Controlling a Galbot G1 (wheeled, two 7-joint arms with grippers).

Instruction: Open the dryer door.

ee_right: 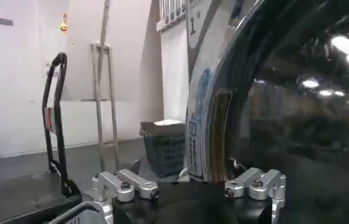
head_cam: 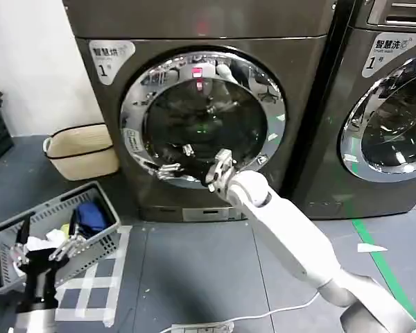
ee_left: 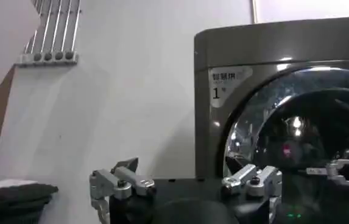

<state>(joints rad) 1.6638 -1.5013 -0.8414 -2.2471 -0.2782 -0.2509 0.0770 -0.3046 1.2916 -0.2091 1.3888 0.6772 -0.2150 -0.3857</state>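
Grey laundry-room floor, white wall at the left of the frame, tape marks underfoot. Nearest, in the lower left of the head view, a grey basket (head_cam: 7, 239) holds laundry, and the left gripper (head_cam: 40, 251) hangs parked over it with its fingers spread and nothing between them. Just beyond, against the wall, sits a cream basket (head_cam: 80, 149).

From the lower right the white right arm (head_cam: 291, 239) reaches up toward the middle of the frame. The right gripper (head_cam: 220, 170) is at the lower edge of the dryer door (head_cam: 202, 118), fingers spread, close against the chrome ring; I can't tell whether they actually touch it. In the right wrist view the fingers (ee_right: 124, 184) stand apart with the door's rim (ee_right: 201, 128) between and just past them.

The door fills the centre of the dryer (head_cam: 194, 41), shut flush with the front, dark glass inside a broad polished ring. A second machine (head_cam: 388, 104) stands at the right edge.

I'd judge the door rigid and fairly heavy, swinging on a hinge and held by a latch that needs a firm pull. The chrome looks slick, so a pinch on the face would likely slide; hooking behind the rim or into a handle recess seems the better hold. I can't make out the recess or which side is hinged.
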